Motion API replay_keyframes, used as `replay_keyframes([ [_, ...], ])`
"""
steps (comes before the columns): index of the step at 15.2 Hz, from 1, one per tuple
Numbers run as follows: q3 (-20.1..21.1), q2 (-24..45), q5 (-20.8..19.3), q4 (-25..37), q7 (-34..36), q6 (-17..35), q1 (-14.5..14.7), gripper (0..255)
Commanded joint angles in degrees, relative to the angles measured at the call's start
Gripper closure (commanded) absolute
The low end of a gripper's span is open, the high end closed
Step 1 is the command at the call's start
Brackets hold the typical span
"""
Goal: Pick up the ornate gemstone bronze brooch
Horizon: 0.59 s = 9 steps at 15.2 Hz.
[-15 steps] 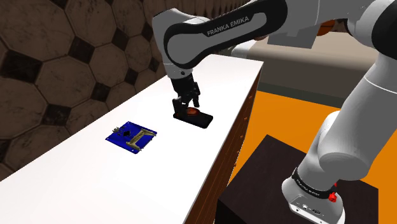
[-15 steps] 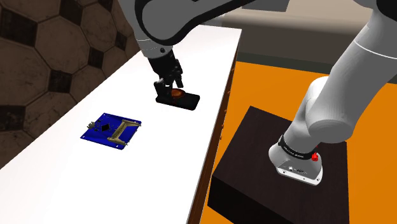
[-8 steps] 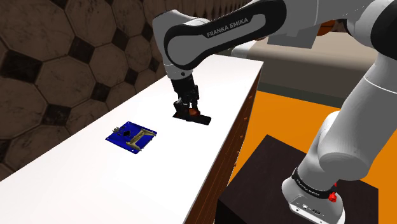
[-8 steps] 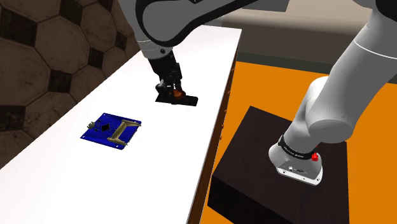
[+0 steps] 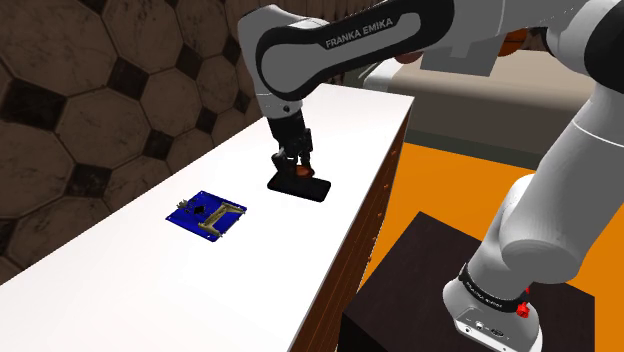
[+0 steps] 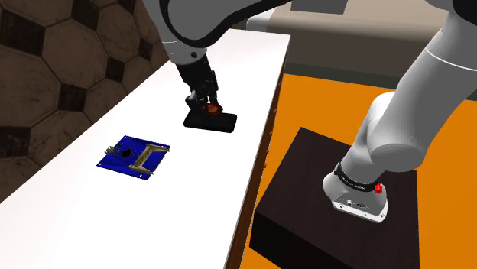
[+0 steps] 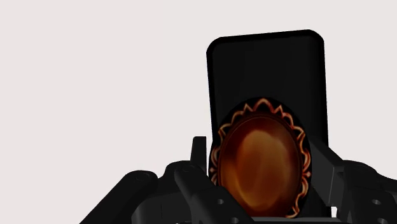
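The gripper [image 5: 295, 170] has just clamped shut on the amber brooch [image 7: 259, 159], which seems barely raised off the black pad.

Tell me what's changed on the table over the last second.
The claw, open around the brooch a second ago, has shut on it and raised it a little off the black pad. The pad still lies on the white table, and the blue circuit board has not moved.
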Motion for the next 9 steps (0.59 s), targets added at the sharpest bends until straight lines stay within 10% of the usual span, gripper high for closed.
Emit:
replay_keyframes([
  [1,0.0,-0.2,0.1,1.2,0.0,-1.5,0.0,255],
  [9,-0.1,-0.5,0.1,7.0,-0.1,-7.6,0.0,255],
])
